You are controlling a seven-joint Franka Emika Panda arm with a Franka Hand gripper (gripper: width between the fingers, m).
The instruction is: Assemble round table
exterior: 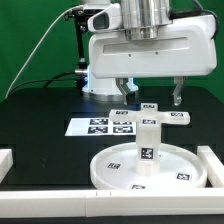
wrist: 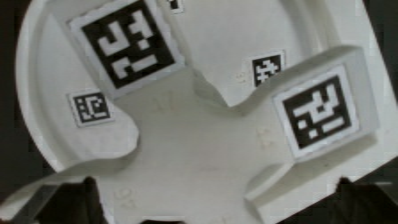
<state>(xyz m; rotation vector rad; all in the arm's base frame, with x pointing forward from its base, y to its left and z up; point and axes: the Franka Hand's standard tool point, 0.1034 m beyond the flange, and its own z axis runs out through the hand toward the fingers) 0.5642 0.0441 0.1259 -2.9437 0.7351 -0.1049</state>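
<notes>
The round disc (exterior: pixel 150 170) lies flat near the front, with the short cylinder leg (exterior: pixel 147 145) upright at its centre. The flat cross-shaped base piece (exterior: pixel 166 116) lies across the top of the leg. My gripper (exterior: pixel 151 95) hangs open just above the base piece, one finger to each side, holding nothing. In the wrist view the base piece (wrist: pixel 205 125) fills the frame with its two large tags, and my gripper (wrist: pixel 214 208) stands spread wide over it. The fingertips (wrist: pixel 63 205) show dark at the frame's corners.
The marker board (exterior: pixel 98 126) lies flat on the black table behind the disc. White border rails stand at the exterior view's left (exterior: pixel 5 162), right (exterior: pixel 213 165) and front (exterior: pixel 55 205). The robot's white base (exterior: pixel 100 85) is behind.
</notes>
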